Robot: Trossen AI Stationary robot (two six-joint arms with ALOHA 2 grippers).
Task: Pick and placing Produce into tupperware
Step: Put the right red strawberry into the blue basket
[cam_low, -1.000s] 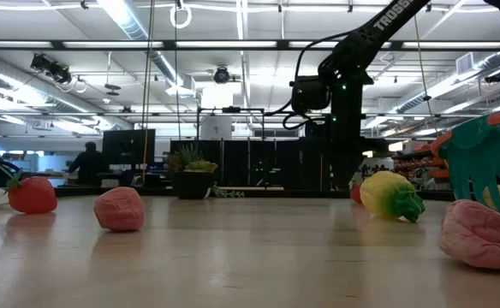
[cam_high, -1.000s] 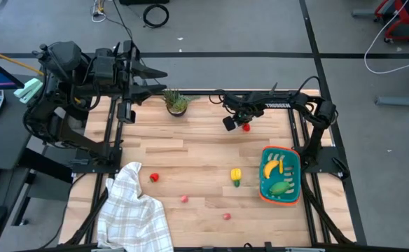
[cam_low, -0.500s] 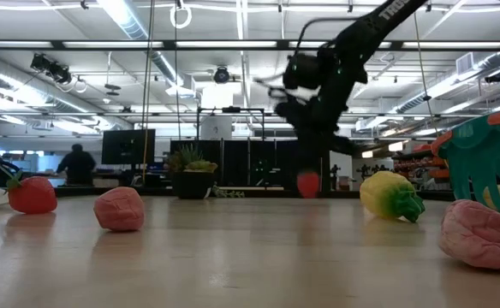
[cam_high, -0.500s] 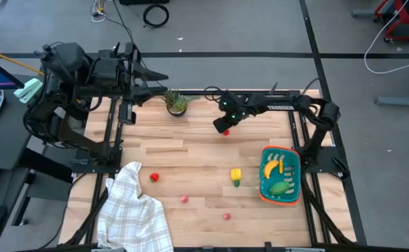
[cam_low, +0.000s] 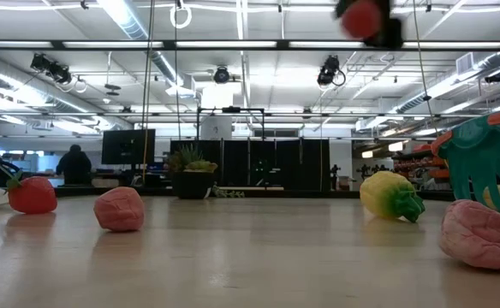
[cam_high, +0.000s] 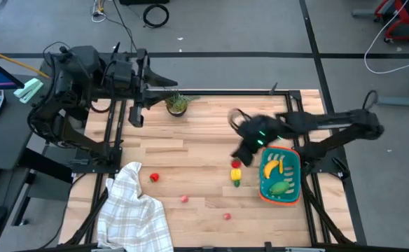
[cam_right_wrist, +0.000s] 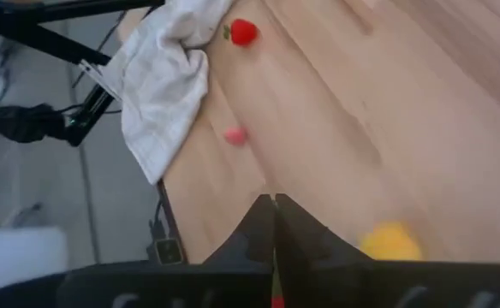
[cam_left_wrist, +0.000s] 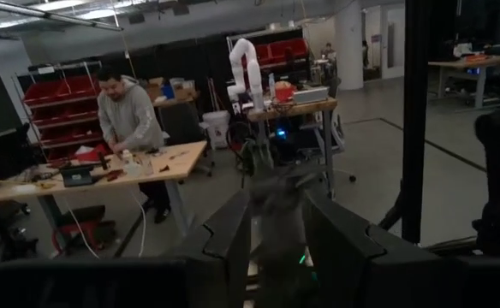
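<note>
Hovering right claw (cam_high: 240, 155), red fruit (cam_low: 361, 17) between its fingers.

right hand (cam_high: 243, 152) swung from table's far edge toward yellow pepper (cam_high: 236, 174), carrying small red fruit (cam_low: 361, 17) upward

No readable text

No word, label, brand, number or sign could be read in any of the views; whatever lettering stood on the arms or in the room behind the table was too blurred or too small to make out.
</note>
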